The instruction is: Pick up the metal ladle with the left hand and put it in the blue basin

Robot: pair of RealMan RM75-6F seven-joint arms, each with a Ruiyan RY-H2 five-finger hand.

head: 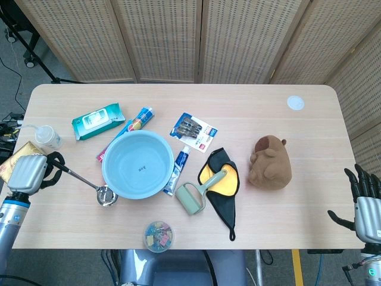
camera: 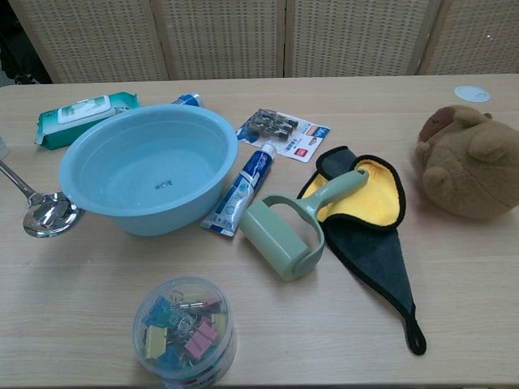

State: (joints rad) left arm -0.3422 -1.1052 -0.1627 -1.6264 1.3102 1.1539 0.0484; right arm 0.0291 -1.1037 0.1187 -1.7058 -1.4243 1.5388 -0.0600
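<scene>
My left hand [head: 28, 173] grips the handle end of the metal ladle [head: 89, 185] at the table's left edge. The ladle hangs lifted above the wood, its bowl [camera: 49, 214] just left of the blue basin [head: 112, 168], outside the rim. The chest view shows the ladle bowl and part of its handle but not the hand. The basin [camera: 89, 197] holds nothing. My right hand [head: 366, 205] is at the far right, off the table edge, fingers spread and holding nothing.
A wipes pack [head: 98, 121], a small bottle [head: 48, 137] and a gold box [head: 13, 164] lie left of the basin. Toothpaste [head: 181, 164], a clip card [head: 193, 131], a green lint roller [head: 198, 193] on a black-yellow cloth [head: 223, 199], a plush toy [head: 271, 162] and a clip jar [head: 158, 235] lie right and front.
</scene>
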